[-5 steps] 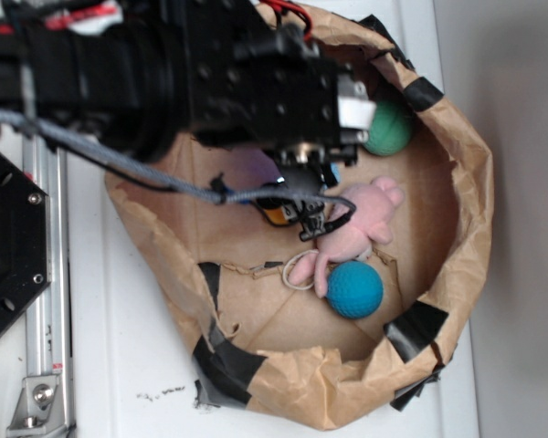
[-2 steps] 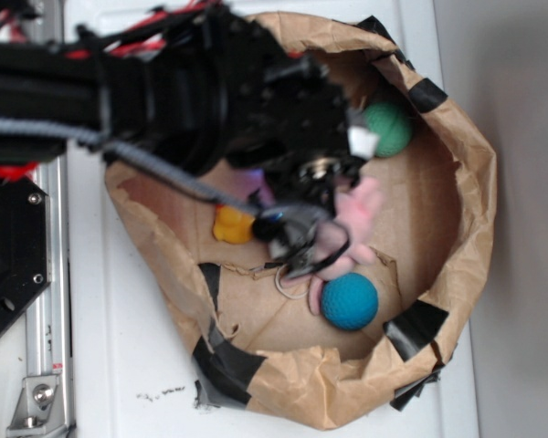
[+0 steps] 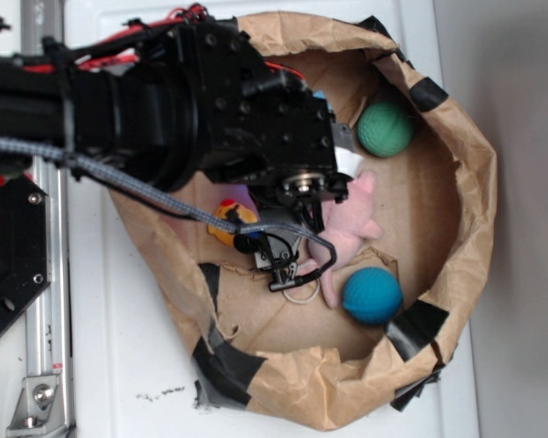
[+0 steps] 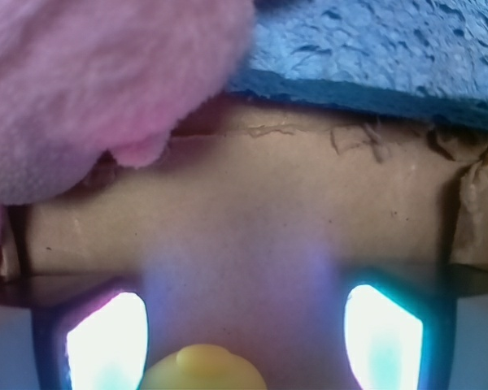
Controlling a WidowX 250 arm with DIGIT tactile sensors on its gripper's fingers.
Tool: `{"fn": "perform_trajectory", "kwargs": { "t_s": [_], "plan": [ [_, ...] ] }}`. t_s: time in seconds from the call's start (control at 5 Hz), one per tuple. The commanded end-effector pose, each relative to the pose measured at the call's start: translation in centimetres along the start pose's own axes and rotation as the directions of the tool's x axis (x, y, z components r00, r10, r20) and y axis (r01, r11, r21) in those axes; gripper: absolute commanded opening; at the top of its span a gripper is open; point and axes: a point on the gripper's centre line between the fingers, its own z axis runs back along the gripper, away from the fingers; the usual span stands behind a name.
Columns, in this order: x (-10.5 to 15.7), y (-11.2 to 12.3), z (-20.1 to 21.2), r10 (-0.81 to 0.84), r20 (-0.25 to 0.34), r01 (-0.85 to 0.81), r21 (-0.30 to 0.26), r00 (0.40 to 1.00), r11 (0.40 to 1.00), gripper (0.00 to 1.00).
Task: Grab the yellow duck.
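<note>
A: We start at the claw (image 3: 272, 258). It sits low in the paper bag (image 3: 457, 228), just beside the duck (image 3: 230, 219). In the wrist view two glowing fingers (image 4: 106, 341) stand apart, and the duck's yellow top (image 4: 202, 370) shows between them at the bottom edge.

B: So we log the jaws as apart, not clamped?

A: Yes. We see a gap only on the right of the duck; contact we cannot tell.

B: Surroundings?

A: The pink plush (image 3: 347, 224) lies right next to the claw, the blue ball (image 3: 373, 294) near it, the green ball (image 3: 384, 129) well apart by the far wall.

B: Progress?

A: We judge the approach not yet done. Closing and lifting are left too.
</note>
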Motion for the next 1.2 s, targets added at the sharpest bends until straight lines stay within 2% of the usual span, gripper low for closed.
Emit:
{"fn": "perform_trajectory", "kwargs": {
  "t_s": [0.0, 0.2, 0.4, 0.6, 0.8, 1.0],
  "plan": [
    [-0.4, 0.7, 1.3, 0.002, 0.048, -0.002, 0.002, 0.999, 1.000, 1.00],
    [-0.9, 1.0, 1.1, 0.002, 0.016, -0.001, -0.022, 1.000, 1.000, 1.00],
    [-1.5, -0.3, 0.7, -0.047, -0.014, 0.046, -0.106, 0.999, 0.993, 1.00],
    [-2.1, -1.3, -0.2, -0.076, -0.066, 0.067, -0.136, 0.995, 0.988, 1.00],
    [-2.5, -1.6, -0.9, -0.039, -0.040, 0.037, -0.053, 0.998, 0.998, 0.00],
    [-2.4, -1.4, -0.8, -0.039, -0.024, 0.038, -0.045, 0.999, 0.998, 0.00]
  ]
}}
